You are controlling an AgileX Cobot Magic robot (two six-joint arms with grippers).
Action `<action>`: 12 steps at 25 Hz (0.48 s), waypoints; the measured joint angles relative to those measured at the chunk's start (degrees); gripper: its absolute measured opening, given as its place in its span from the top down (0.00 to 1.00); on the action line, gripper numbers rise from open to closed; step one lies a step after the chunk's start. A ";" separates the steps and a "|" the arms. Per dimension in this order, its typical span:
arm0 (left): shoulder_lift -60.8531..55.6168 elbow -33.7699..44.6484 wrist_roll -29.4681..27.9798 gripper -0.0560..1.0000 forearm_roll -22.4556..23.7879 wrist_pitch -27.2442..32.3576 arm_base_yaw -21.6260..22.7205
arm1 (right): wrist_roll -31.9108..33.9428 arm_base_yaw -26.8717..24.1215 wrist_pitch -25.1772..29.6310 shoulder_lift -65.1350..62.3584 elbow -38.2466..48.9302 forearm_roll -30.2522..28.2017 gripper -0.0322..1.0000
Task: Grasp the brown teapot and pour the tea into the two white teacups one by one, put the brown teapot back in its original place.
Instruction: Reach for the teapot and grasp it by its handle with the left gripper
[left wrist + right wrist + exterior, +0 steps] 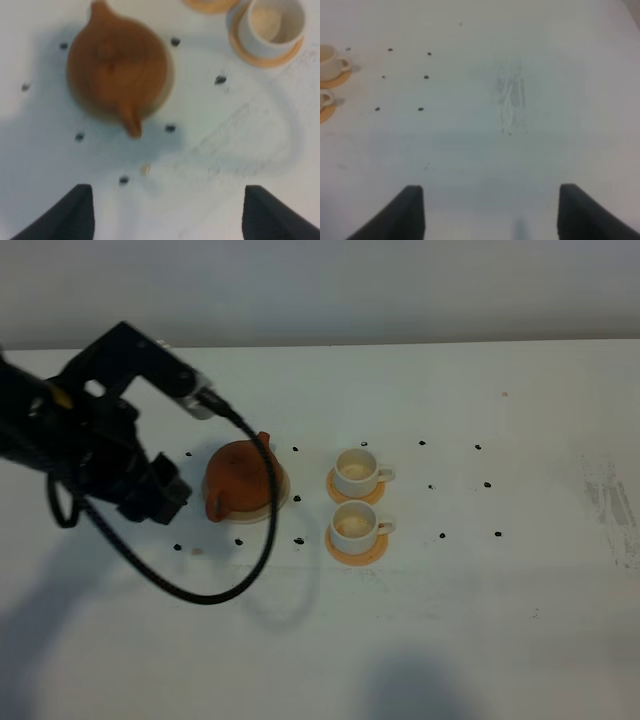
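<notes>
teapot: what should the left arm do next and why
Probably ease the left gripper forward and down toward the brown teapot: its fingers stand open and empty, and the teapot sits on its saucer ahead of them, untouched, handle toward the gripper.

Blurred brown teapot [117,70] hides most of the saucer [284,490] beneath it

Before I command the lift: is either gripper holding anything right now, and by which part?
Nothing is held. The left gripper is open, short of the brown teapot; the right gripper is open too, empty.
</notes>
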 joint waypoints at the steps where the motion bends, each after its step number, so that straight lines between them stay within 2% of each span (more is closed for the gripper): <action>1: -0.66 0.83 -0.15 0.38 0.00 -0.06 1.04 | 0.00 0.00 0.00 0.00 0.00 0.00 0.44; 7: 1.81 1.40 -0.58 0.40 0.00 -1.59 5.16 | 0.00 0.00 0.00 0.00 0.00 0.00 0.44; 12: 8.39 -0.03 -0.92 0.47 -1.48 -3.04 5.69 | 0.00 0.00 0.00 0.00 0.00 0.00 0.44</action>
